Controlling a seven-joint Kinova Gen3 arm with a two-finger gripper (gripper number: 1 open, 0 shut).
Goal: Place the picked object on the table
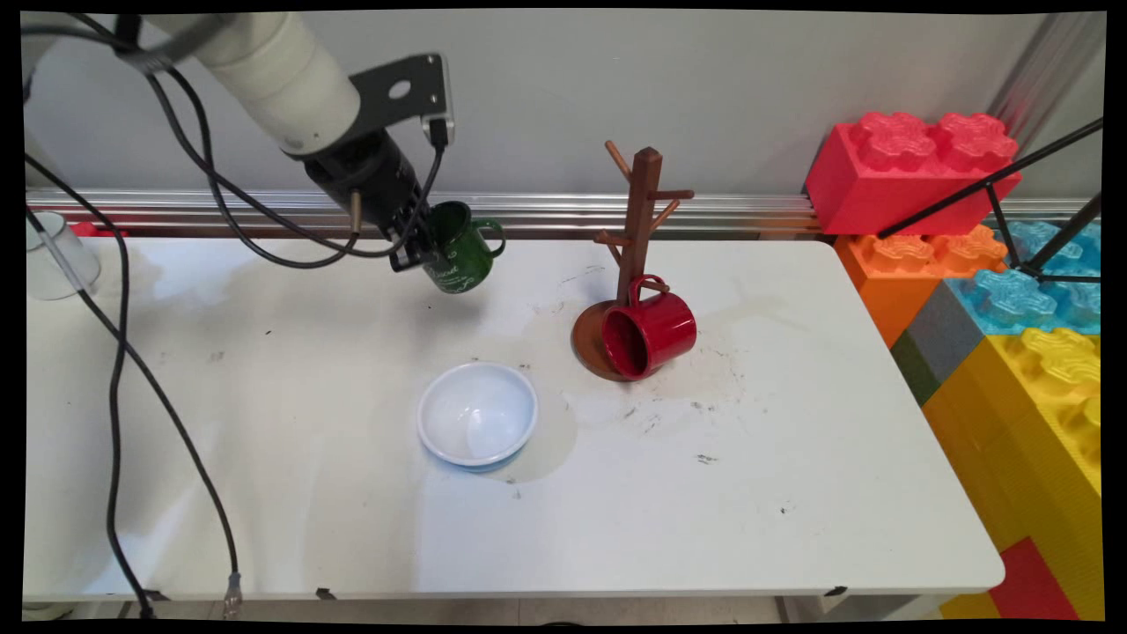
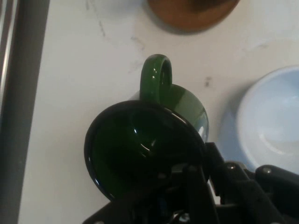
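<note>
Gripper pinched the green mug by its rim, held above the table; hand cam showed one finger inside; main showed red mug against mug tree, bowl nearby.

The room is bright and the light is soft and even. My table shines white, and a pale shadow lies just right of the white bowl. A faint shadow sits by the red mug too. The straight rail along the wall bends a little near the sides. In my hand view, my green mug is dark inside with a thin shiny streak. My own fingers look fuzzy up close.
</note>
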